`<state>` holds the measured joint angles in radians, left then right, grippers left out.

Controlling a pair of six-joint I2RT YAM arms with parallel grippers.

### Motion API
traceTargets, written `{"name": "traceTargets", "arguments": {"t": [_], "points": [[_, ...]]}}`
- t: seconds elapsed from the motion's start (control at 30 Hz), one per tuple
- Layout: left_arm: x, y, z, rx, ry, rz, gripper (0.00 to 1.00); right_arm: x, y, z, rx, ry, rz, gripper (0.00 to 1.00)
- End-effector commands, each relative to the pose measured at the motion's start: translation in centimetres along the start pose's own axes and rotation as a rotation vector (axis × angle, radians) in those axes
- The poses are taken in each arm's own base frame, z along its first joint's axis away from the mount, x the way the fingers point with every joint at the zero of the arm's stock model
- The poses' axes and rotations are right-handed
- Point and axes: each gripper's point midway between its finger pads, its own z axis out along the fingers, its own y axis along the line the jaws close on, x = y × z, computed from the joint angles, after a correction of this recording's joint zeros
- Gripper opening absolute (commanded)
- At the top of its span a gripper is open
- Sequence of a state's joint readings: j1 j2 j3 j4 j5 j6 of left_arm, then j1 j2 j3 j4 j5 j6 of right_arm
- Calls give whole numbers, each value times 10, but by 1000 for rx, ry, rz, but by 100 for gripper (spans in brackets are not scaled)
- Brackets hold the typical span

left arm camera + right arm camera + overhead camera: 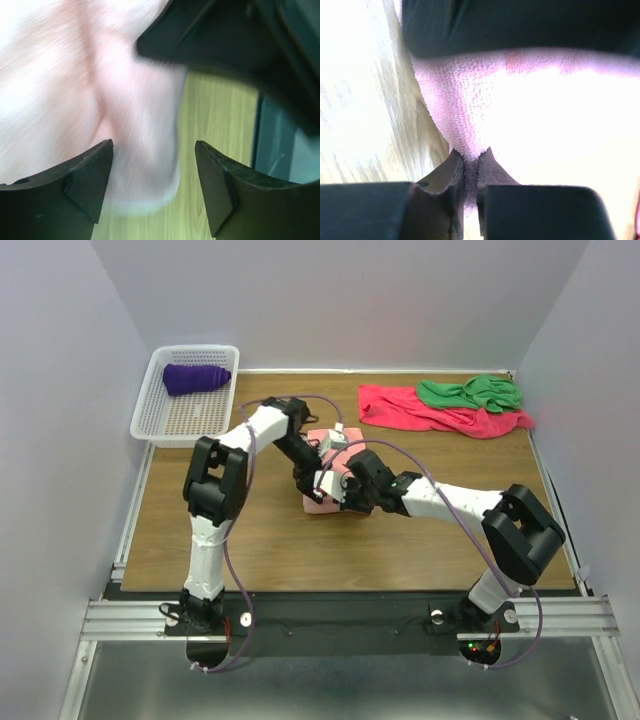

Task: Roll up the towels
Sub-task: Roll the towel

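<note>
Closest to its own wrist camera, the right tool (471, 159) has its two fingers pressed nearly together, pinching a fold of the salmon-pink towel (318, 504). Beside it the left tool (154, 150) stands spread, its two fingers apart over that towel's edge. Both tools meet at the middle of the counter (270, 550), over this one bunched pink bundle. Four towels show in all. Besides the pink one, one purple towel (195, 377) lies rolled inside the single white mesh basket (175, 420) at the far left. At the far right, one green towel (470, 392) lies crumpled, partly on one crimson towel (400, 405).
</note>
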<state>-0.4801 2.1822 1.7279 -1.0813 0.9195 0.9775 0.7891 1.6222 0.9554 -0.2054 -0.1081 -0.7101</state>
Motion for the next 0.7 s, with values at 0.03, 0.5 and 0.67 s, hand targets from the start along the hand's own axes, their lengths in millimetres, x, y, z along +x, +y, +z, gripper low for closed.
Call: {"name": "traceTargets", "arguments": {"t": [0.03, 0.5, 0.67], "points": [[-8, 4, -96, -250, -98, 31, 86, 1, 21, -3, -172, 15, 87, 1], [-9, -19, -273, -1093, -470, 215, 99, -28, 34, -11, -462, 108, 217, 2], [-7, -43, -266, -1102, -547, 217, 99, -36, 44, -11, -635, 132, 308, 3]]}}
